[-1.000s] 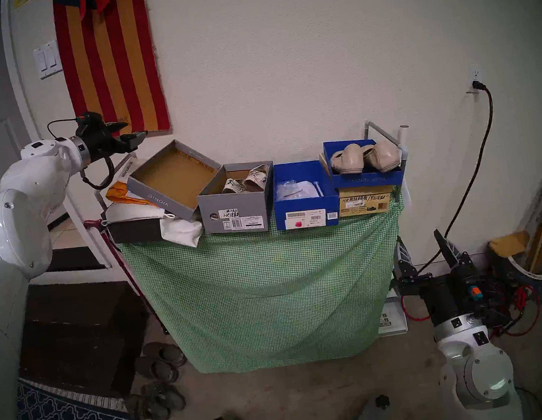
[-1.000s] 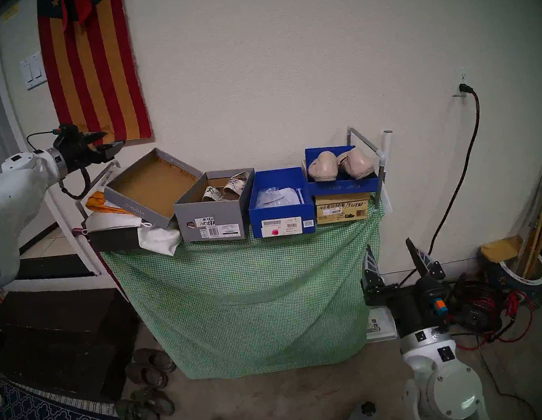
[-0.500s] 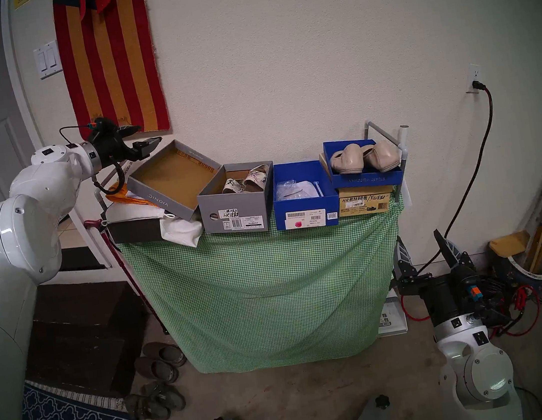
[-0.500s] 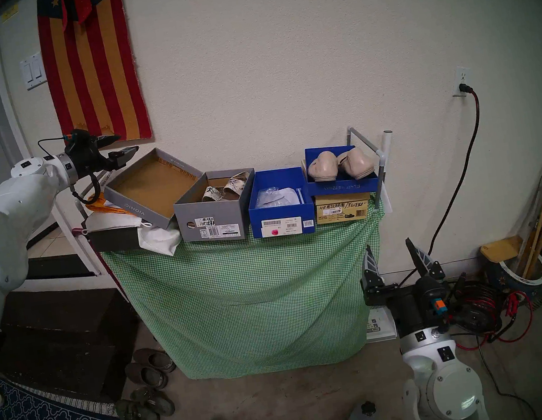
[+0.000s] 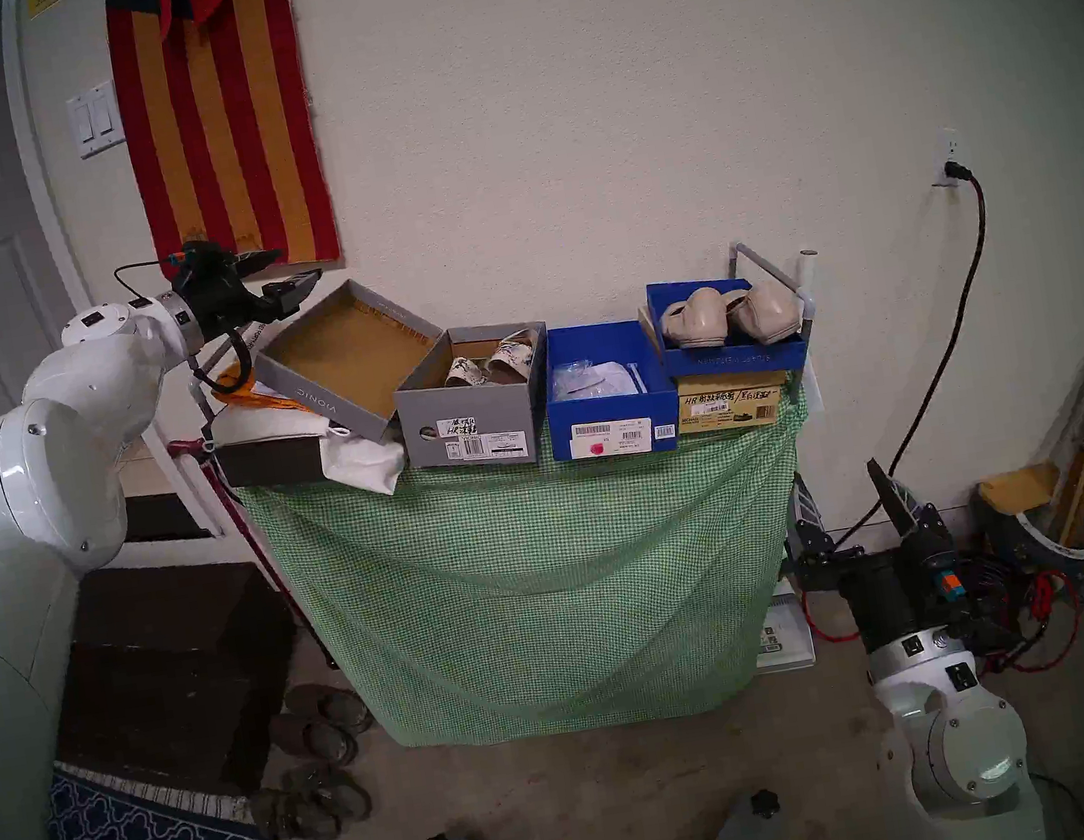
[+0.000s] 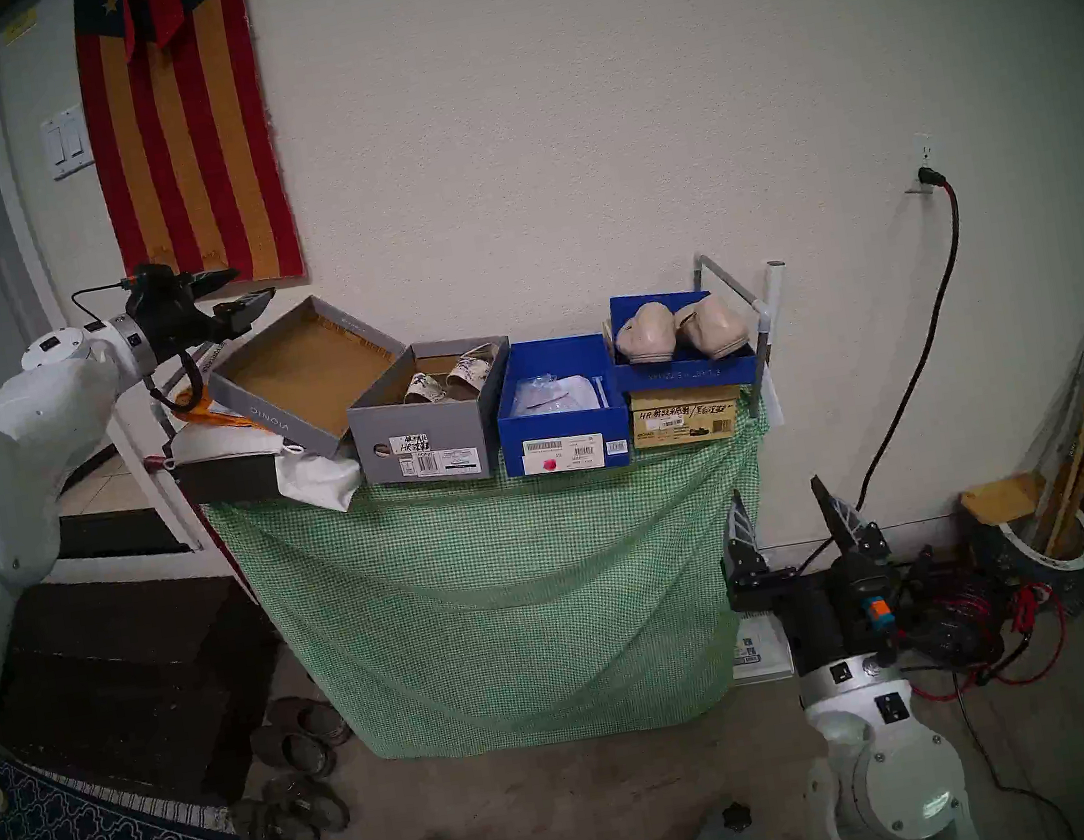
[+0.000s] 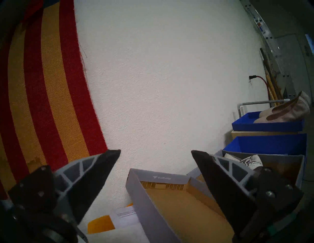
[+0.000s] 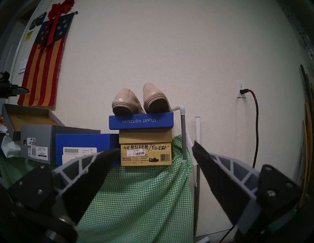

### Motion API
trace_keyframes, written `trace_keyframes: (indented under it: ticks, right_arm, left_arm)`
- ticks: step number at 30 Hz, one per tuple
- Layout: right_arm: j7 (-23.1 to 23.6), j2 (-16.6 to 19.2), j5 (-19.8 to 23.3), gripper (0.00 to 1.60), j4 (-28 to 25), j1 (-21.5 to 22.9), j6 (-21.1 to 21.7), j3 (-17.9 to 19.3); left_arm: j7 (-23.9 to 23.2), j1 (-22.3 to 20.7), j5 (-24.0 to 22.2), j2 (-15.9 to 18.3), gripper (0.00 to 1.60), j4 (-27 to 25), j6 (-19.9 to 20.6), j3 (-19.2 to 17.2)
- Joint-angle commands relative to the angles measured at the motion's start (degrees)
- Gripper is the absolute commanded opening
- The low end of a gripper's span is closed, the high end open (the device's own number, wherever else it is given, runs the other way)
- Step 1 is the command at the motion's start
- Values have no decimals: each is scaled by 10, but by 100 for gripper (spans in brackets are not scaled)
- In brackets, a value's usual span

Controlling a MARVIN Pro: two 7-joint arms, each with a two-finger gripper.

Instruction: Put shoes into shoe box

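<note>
I hold the left gripper [image 5: 282, 271] apart, empty, at the grey lid's [image 5: 344, 358] 10 o'clock corner, ready to lift it; right gripper [image 5: 847, 489] waits apart below.

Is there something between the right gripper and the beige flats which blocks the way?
Partly. The right gripper hangs open below the tabletop beside the green cloth. The beige flats sit high on the blue lid, with a grey rail on their right.

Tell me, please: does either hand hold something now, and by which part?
Nothing is held. The left hand is open above the grey box lid; the right hand is open, low beside the green checked cloth.
</note>
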Motion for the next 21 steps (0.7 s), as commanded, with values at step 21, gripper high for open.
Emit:
trace_keyframes:
  ticks: [21]
  right_arm:
    - [0,1,0,160,-1,0,0,-1]
  left_arm:
    - [-47,53,-58,70,160,-8,-40,-73]
